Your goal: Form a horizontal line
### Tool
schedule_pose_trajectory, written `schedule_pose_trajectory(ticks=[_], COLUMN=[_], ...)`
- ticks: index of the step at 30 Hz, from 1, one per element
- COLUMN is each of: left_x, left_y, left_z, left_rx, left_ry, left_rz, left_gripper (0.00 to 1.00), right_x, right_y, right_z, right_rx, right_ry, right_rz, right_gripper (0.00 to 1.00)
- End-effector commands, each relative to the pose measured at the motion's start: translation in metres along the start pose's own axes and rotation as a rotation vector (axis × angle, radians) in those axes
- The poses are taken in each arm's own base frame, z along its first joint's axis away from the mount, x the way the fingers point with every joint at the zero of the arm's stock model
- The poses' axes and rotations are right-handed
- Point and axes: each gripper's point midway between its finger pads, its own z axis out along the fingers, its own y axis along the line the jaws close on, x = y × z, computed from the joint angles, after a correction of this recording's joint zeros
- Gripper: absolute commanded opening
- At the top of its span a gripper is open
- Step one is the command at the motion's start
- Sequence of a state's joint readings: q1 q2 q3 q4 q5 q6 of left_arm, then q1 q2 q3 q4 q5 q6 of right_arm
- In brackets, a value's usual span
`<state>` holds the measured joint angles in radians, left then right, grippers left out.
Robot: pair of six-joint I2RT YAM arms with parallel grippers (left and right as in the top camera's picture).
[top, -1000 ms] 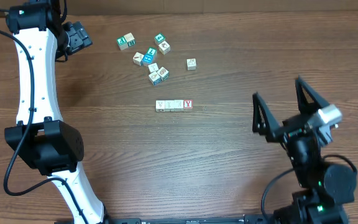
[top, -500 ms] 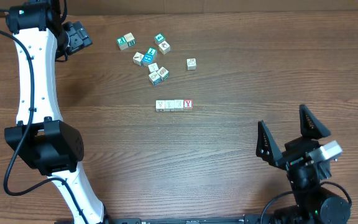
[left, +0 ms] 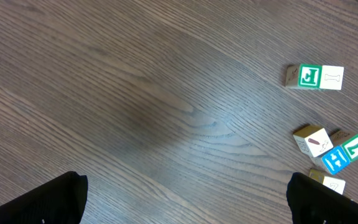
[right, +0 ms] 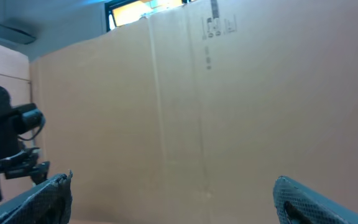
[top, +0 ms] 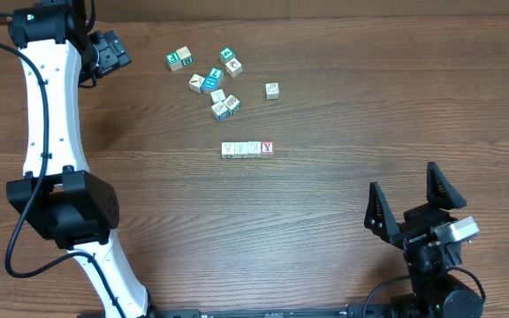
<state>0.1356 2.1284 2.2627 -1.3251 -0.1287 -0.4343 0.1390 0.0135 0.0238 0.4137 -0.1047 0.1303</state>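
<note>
Right gripper point(top: 402, 181) has pulled back toward my near edge of the table point(top: 325, 221) since a second ago, jaws spread wide and carrying nothing; its wrist camera now looks up at a cardboard wall. Left gripper point(top: 106, 51) hangs at the far left corner, also released and empty. Mid-table, the horizontal line point(top: 247, 148) sits as four touching cubes, the red-lettered cube point(top: 268, 147) at its right end, well apart from the loose cubes point(top: 212, 79) beyond. I judge the row finished and this the retreat; next I only park both arms without brushing it.
</note>
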Motion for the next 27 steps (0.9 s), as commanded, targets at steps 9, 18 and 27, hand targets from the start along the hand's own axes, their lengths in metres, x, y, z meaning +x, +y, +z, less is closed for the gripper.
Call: schedule_pose_trajectory(ticks=[9,18,27], left_x=[-0.004,-0.004,-0.004], left_y=[0.002,0.002,0.002], left_z=[-0.008,-0.008,-0.008], left_rx=[-0.001,-0.001,-0.001], left_ry=[-0.022,-0.022,-0.022], left_rz=[0.015,0.015,0.015], left_gripper=[0.99,1.0,0.99], right_x=[0.074,0.119,0.119], right_y=[-0.017,-0.024,-0.024], right_z=[-0.013,-0.031,-0.031], right_rx=[0.074,0.119,0.118], right_ry=[0.288,0.483,0.483], right_rz=[0.036,0.06,0.06], right_gripper=[1.0,1.0,1.0])
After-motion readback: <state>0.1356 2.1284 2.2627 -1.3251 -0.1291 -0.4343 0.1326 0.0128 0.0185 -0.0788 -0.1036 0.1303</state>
